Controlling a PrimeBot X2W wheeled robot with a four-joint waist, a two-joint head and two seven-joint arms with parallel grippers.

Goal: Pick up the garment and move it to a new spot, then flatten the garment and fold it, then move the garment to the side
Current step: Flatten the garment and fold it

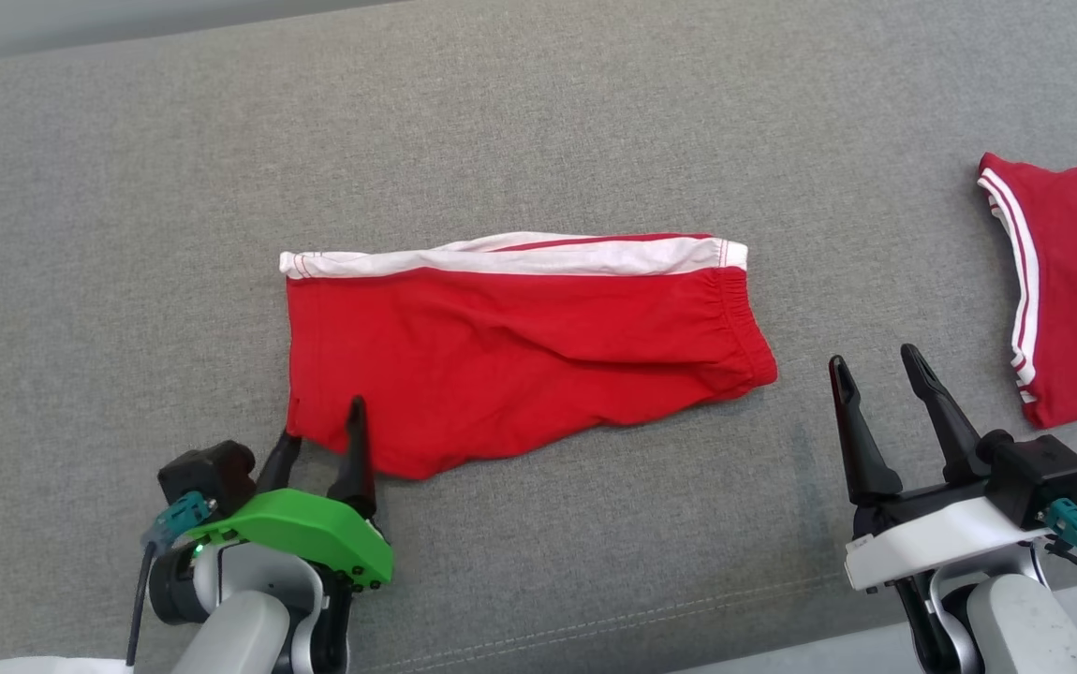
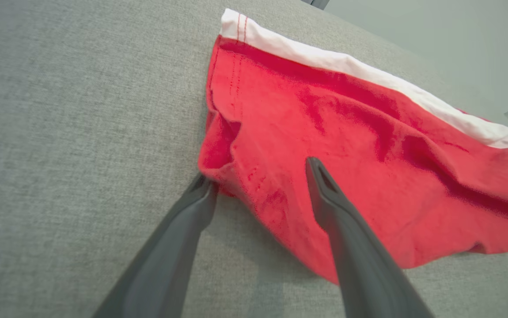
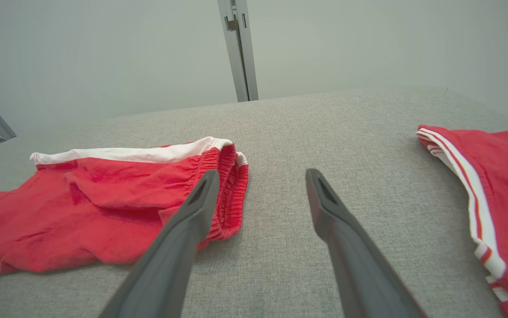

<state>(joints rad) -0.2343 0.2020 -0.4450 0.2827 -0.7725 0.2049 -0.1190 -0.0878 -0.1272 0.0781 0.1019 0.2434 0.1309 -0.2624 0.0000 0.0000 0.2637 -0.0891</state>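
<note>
Grey woven upholstery [image 1: 538,112] is carrying folded red shorts with a white band [image 1: 520,356] centrally; left gripper [image 1: 323,421] is standing spread around their near corner (one finger [image 1: 355,454] over cloth), right gripper [image 1: 874,356] is hovering open beside them.

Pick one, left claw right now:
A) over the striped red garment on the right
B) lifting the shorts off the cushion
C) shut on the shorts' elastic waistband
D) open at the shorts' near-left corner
D: the left claw has its fingers spread at the near-left corner of the red shorts, one finger over the cloth and the other at its edge, and the shorts lie flat.
</note>
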